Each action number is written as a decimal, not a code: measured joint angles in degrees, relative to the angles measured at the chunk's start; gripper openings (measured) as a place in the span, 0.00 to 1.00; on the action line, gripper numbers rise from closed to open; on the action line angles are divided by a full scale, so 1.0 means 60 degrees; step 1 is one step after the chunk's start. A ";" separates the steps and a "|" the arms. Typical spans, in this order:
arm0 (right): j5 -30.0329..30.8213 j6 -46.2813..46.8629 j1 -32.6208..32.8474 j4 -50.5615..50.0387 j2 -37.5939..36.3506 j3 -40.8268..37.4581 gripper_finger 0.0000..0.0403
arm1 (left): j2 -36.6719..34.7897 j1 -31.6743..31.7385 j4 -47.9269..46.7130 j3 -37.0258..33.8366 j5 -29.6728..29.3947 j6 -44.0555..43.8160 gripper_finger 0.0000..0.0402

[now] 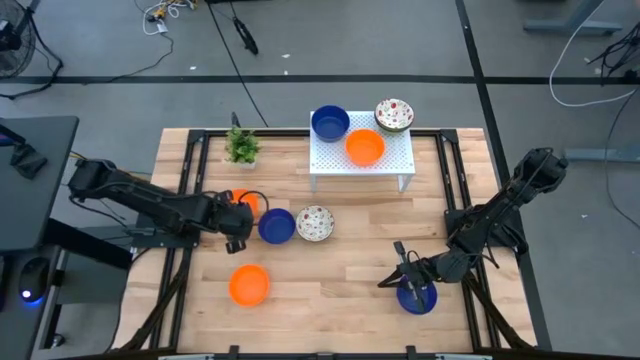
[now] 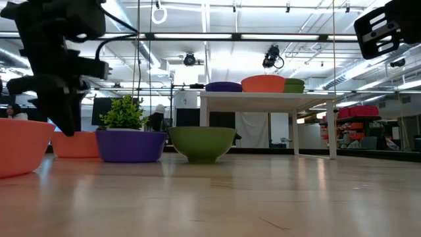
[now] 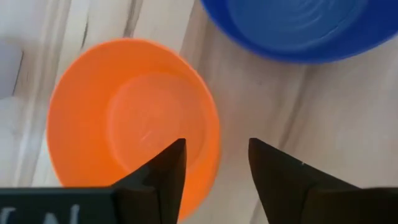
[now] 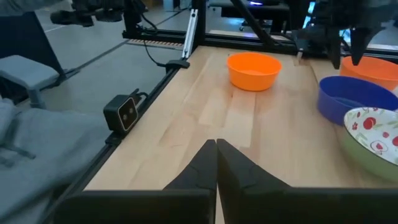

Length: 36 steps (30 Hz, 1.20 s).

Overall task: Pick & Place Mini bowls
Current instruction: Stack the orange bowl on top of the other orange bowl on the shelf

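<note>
My left gripper (image 3: 216,155) is open over the far orange bowl (image 3: 134,124) (image 1: 246,203). One finger stands inside its rim and the other outside. Next to that bowl a blue bowl (image 1: 276,226) and a speckled bowl (image 1: 315,223) rest on the table. Another orange bowl (image 1: 249,284) sits nearer the front edge. My right gripper (image 4: 216,148) is shut and holds nothing between its fingers. It points toward the table's left, above a blue bowl (image 1: 418,298). A blue bowl (image 1: 329,122), an orange bowl (image 1: 365,148) and a speckled bowl (image 1: 394,115) stand on the white stand (image 1: 330,160). My left gripper has one finger (image 3: 165,171) over the inside of the orange bowl's rim (image 3: 208,140) and the other (image 3: 273,171) outside it, coming from above. Whether either finger touches the rim I cannot tell. The bowl rests upright on the table.
A small potted plant (image 1: 241,147) stands at the far left, beside the white stand. Dark rails (image 1: 190,180) run along the table's left and right sides. Bare wood (image 1: 340,290) lies between the near orange bowl and the right arm.
</note>
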 joint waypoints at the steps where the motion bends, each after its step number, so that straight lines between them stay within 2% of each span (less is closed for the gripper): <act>1: 0.0000 0.0000 0.0000 0.0000 0.0000 0.0000 0.02 | 0.0167 0.0007 0.0004 0.0000 -0.0049 0.0005 0.43; 7: 0.0000 0.0000 0.0000 0.0000 0.0000 0.0001 0.02 | 0.0971 0.0348 0.0053 0.0000 -0.0163 0.0161 0.30; 13: 0.0000 -0.0024 0.0000 0.0000 0.0000 -0.0001 0.02 | 0.1079 0.0660 0.0274 0.0011 0.0163 0.0762 0.07; 15: 0.0000 -0.0036 0.0000 0.0000 0.0000 0.0001 0.02 | 0.1079 0.0724 0.0262 0.0081 0.0437 0.0911 0.03; 20: 0.0004 -0.0317 0.0000 0.0020 0.0000 0.0003 0.02 | 0.1080 0.0596 -0.0721 0.0886 0.0571 0.1193 0.02; 25: 0.0402 -0.1044 0.0000 0.0651 0.0000 0.0002 0.02 | 0.1100 0.0110 -0.1531 0.3023 0.0311 0.1955 0.01; 29: 0.0417 -0.1233 -0.0165 0.1062 -0.0004 0.0041 0.02 | 0.1459 -0.0282 -0.0378 0.4705 0.0346 0.3013 0.01; 32: 0.0113 -0.1471 -0.0403 0.0736 -0.0015 0.0433 0.02 | 0.2206 -0.0509 0.1085 0.5526 0.1012 0.4216 0.01; 36: -0.0035 -0.1726 -0.0813 -0.1711 -0.0162 0.1733 0.05 | 0.3602 -0.0735 0.2408 0.6238 0.1918 0.5756 0.01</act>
